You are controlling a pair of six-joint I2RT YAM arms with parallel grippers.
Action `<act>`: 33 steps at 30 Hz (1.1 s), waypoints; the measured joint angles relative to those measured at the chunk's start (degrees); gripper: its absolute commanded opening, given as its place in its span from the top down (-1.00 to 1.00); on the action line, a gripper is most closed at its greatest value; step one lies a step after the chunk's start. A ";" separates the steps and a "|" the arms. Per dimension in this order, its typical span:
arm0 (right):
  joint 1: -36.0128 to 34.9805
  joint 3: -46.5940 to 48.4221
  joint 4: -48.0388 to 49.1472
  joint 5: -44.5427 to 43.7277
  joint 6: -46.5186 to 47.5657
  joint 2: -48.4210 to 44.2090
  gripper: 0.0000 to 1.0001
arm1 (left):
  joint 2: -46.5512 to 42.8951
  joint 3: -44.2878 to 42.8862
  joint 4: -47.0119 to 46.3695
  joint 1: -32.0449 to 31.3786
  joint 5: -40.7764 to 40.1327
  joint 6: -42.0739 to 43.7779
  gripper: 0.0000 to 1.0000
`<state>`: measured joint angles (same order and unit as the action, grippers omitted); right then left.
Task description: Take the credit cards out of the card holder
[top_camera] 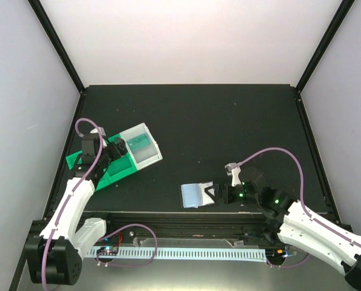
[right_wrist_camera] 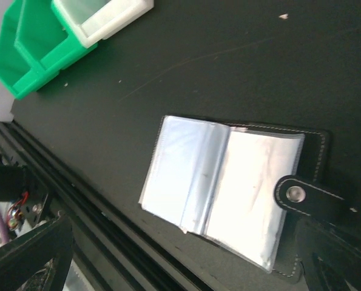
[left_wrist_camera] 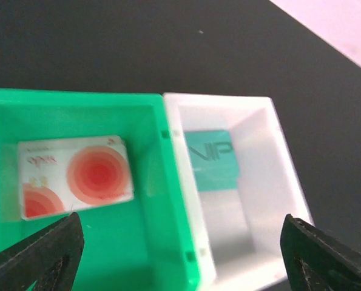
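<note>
The card holder [top_camera: 196, 194] lies open on the black table near the front edge, its pale-blue sleeves spread. In the right wrist view it [right_wrist_camera: 219, 185] shows a black cover with a snap tab [right_wrist_camera: 297, 194]. My right gripper [top_camera: 213, 194] is open at the holder's right edge and holds nothing; it also shows in the right wrist view [right_wrist_camera: 186, 270]. The teal card [left_wrist_camera: 213, 159] lies in the white bin [left_wrist_camera: 262, 182]. The whitish card with red circles [left_wrist_camera: 74, 176] lies in the green tray [left_wrist_camera: 162, 242]. My left gripper [left_wrist_camera: 183, 260] is open and empty above both; in the top view it [top_camera: 121, 149] is over the tray.
The green tray [top_camera: 101, 168] and white bin [top_camera: 145, 151] stand side by side at the left. The table's front rail [right_wrist_camera: 77, 200] runs just below the holder. Black frame posts stand at the table's back corners.
</note>
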<state>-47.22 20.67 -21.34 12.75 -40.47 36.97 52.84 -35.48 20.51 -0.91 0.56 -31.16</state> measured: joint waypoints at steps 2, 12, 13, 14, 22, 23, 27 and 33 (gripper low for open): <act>0.00 0.92 -1.22 -1.77 -0.02 0.68 -1.00 | -1.77 0.37 1.09 0.00 3.04 0.28 -0.98; 0.00 8.83 -9.92 -9.60 0.04 1.68 -1.00 | -5.99 5.25 2.23 -1.20 26.47 -0.07 -0.98; 0.00 10.03 -10.88 -10.88 0.00 1.36 -1.00 | -5.99 5.22 2.29 -1.55 27.54 0.00 -0.98; 0.00 11.21 -11.74 -12.22 -0.15 0.90 -1.00 | -6.01 5.14 2.62 -2.36 28.70 0.20 -0.98; 0.00 20.85 -18.75 -21.22 -0.52 -1.57 -1.00 | -10.12 1.25 4.66 -18.71 32.02 0.59 -0.98; 0.00 22.32 -19.47 -22.14 -0.44 -1.84 -1.00 | -10.88 0.59 4.59 -20.74 32.00 0.48 -0.98; 0.00 26.36 -21.05 -23.65 0.33 -3.54 -1.00 | -13.29 -1.77 4.44 -26.36 31.26 0.33 -0.98; 0.00 30.40 -22.21 -24.20 2.14 -7.21 -1.00 | -14.75 -7.17 6.51 -27.74 29.46 0.66 -0.98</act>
<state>-47.22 51.07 -43.55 -11.44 -38.33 29.76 38.09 -42.65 27.03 -28.64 30.02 -30.50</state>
